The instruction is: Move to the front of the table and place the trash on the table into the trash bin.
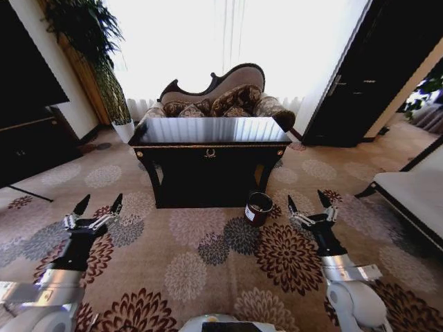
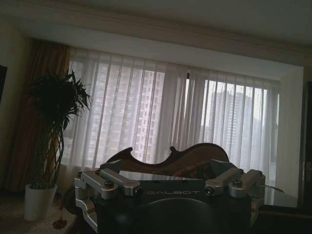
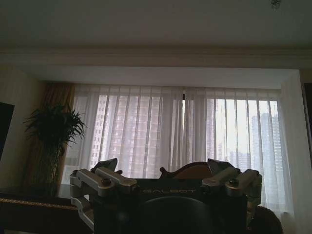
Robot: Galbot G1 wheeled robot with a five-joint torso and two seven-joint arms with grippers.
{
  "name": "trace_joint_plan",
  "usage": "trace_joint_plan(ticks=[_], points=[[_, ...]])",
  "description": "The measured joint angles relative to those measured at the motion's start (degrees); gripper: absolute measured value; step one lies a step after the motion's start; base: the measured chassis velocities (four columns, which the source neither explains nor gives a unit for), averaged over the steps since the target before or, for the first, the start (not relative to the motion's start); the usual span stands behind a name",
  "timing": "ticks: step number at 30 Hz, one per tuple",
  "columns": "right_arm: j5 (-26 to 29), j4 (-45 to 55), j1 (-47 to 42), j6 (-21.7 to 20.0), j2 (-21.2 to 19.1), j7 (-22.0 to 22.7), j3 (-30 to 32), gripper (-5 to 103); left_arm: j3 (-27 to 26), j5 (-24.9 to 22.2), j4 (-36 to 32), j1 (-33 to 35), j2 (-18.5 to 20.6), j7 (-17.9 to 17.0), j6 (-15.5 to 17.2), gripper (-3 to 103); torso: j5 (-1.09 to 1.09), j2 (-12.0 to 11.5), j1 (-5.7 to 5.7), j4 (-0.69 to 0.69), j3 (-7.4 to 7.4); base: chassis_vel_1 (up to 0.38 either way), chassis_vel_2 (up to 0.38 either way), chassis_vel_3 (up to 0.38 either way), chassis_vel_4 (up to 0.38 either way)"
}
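The glossy dark table (image 1: 210,132) stands a short way ahead across the carpet, its gold emblem facing me. Its top reflects the bright window, and the trash on it is out of view. The small red-brown trash bin (image 1: 259,208) with a black rim stands on the floor at the table's front right leg. My left gripper (image 1: 101,202) is held up over the carpet at the lower left, open and holding nothing. My right gripper (image 1: 306,202) is raised at the lower right, just right of the bin, also open and holding nothing.
An ornate sofa (image 1: 218,97) sits right behind the table, under the curtained window. A tall plant in a white pot (image 1: 123,129) and a dark cabinet (image 1: 31,142) stand at the left. A dark door (image 1: 367,76) and a white bench (image 1: 415,194) stand at the right. Flowered carpet (image 1: 208,256) lies between me and the table.
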Motion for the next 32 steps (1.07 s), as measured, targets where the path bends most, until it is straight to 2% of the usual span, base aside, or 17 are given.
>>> trace_joint_plan(ticks=[10, 20, 32], points=[[0.31, 0.15, -0.17, 0.12, -0.02, 0.01, 0.05, 100, -0.32, -0.19, -0.22, 0.26, 0.23, 0.00, -0.08, 100, 0.00, 0.03, -0.05, 0.00, -0.02, 0.038, -0.042, -0.039, 0.049], [0.87, -0.08, -0.16, 0.70, -0.21, -0.03, 0.04, 100, -0.31, -0.20, -0.23, 0.27, 0.23, 0.01, -0.13, 100, 0.02, 0.10, -0.15, 0.00, -0.06, 0.137, -0.142, -0.136, 0.146], [0.91, -0.44, 0.10, 0.87, -0.24, -0.78, 0.00, 100, -0.02, -0.15, 0.13, -0.16, 0.16, 0.02, -0.13, 100, -0.01, 0.01, -0.03, 0.00, -0.01, -0.013, 0.012, 0.005, -0.014]])
